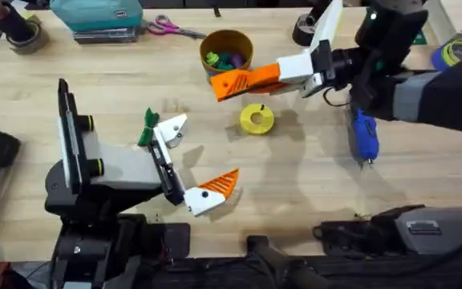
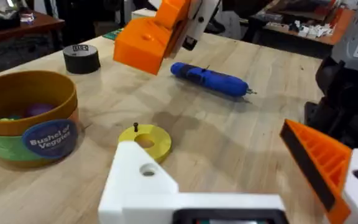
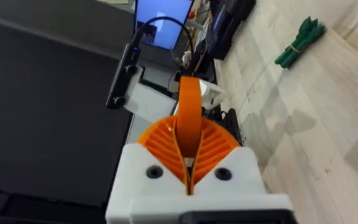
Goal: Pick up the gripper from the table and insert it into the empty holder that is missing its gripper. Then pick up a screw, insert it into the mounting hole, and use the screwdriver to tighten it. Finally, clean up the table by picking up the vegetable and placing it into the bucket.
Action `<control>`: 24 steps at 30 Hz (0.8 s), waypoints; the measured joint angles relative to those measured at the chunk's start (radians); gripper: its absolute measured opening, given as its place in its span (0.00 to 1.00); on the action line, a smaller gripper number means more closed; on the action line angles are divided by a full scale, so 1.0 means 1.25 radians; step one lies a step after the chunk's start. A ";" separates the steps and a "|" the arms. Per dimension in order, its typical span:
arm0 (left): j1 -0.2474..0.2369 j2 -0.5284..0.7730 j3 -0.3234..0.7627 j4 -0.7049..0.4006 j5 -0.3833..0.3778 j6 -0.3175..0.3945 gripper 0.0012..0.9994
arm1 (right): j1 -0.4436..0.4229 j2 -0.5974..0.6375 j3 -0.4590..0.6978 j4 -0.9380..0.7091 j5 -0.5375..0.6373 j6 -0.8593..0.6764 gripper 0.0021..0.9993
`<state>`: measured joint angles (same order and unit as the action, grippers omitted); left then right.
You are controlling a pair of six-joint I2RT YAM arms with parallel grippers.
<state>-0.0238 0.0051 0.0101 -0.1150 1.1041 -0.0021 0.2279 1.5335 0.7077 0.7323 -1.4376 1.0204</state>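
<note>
Your loose orange wedge (image 3: 189,102) is up in the air, pinched in the right claw (image 1: 239,83), just beside the bucket (image 1: 227,50). The bare white holder (image 1: 172,127) waits on the left claw (image 1: 195,156), which is spread wide. The wedge is hard, ridged plastic; tilt it and it may jam or slip out

The bucket (image 2: 27,118) is cut off at the edge.

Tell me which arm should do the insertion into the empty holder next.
Right: the right gripper is shut on the orange wedge, while the holder is the left arm's own bare finger.
</note>
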 joint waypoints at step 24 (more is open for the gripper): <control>0.000 0.000 0.000 0.000 0.000 0.000 0.99 | 0.016 0.077 -0.103 0.231 -0.046 0.234 0.01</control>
<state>-0.0238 0.0055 0.0101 -0.1150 1.1042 -0.0021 0.2480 1.6302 0.5791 1.0214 -1.4946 1.3126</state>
